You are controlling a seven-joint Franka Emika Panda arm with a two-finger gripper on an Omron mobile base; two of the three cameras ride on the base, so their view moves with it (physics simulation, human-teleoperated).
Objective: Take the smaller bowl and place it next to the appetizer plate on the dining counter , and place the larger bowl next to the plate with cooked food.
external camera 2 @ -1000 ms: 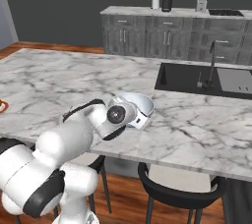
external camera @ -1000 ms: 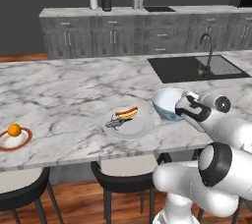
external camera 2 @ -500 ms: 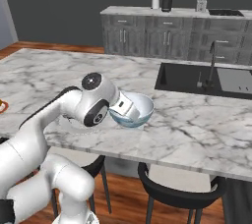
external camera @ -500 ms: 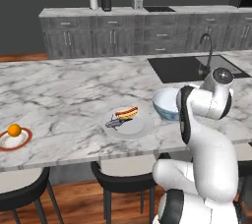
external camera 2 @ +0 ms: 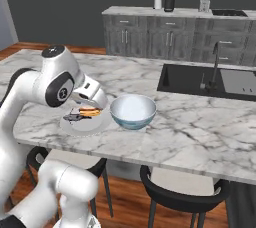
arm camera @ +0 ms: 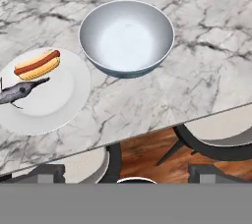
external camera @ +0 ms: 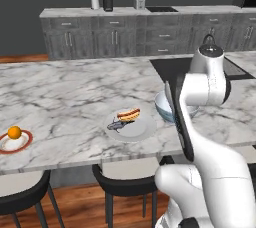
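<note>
Hand point(external camera 2: 96, 101): up in the air above the desk's near edge, looking down. Fingers spread wide, holding nothing.

Nearest, below the hand: dark stools point(arm camera: 216, 139) tucked under the desk point(arm camera: 211, 70) edge, wood floor between them.

On the marble, just in from that edge: white plate point(arm camera: 54, 105) with a hot dog point(arm camera: 37, 64) and a slim dark item point(arm camera: 22, 90) that I cannot name. From the right base view the hand hangs over this plate's far side, apart from it.

Larger bowl point(arm camera: 127, 39): upright on the desk, just beside the food plate on the sink side, rims close, whether they touch I cannot tell. Pale inside, blue-teal outside, nothing in it. It sits ahead of the hand and lower, straight in line with it, well clear of the fingers. From the left base view my own forearm covers most of it.

Further along the desk to my left: appetizer plate point(external camera: 15, 142), red-rimmed, with an orange point(external camera: 14, 132) on it, well apart from bowl and hand.

Beyond the bowl: black sink point(external camera 2: 200, 79) with faucet point(external camera 2: 216, 64) set into the desk.

Farthest: grey cabinets point(external camera: 130, 34) along the dark wall, small appliances on top.
</note>
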